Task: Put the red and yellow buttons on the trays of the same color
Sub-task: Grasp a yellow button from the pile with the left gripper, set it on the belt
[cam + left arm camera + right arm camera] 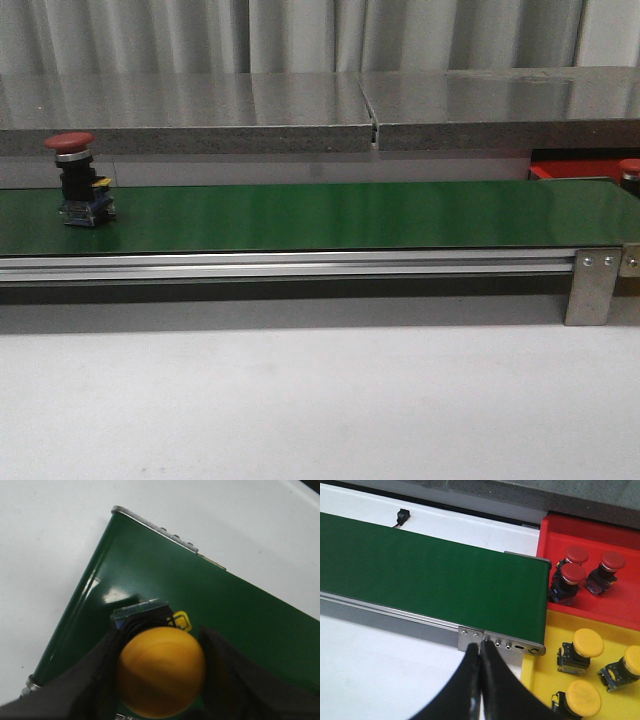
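Meanwhile, on the long green conveyor belt (pixel 330 215), a single red button (pixel 78 180) stands upright near the belt's left end in the front view, its domed red cap on top of a dark body with a blue and yellow base. No arm shows in that view.

Seen from the left wrist, the left gripper (pixel 160 670) has its two black fingers (pixel 97 672) closed against the sides of a yellow button (pixel 161 671), whose rounded yellow cap faces the camera above the belt's end; whether the button's base touches the belt cannot be told.

Seen from the right wrist, the right gripper (pixel 480 680) holds nothing, its dark fingers pressed together over the white table (pixel 380 665) just beside the belt's metal end bracket (pixel 500 642). Beyond that end of the belt lie two trays side by side. The red tray (pixel 620 605) carries three red-capped buttons (pixel 568 580), grouped close together. The yellow tray (pixel 550 630) carries three yellow-capped buttons (pixel 587 644), spaced a little apart. In the front view only a corner of the red tray shows behind the belt's right end.
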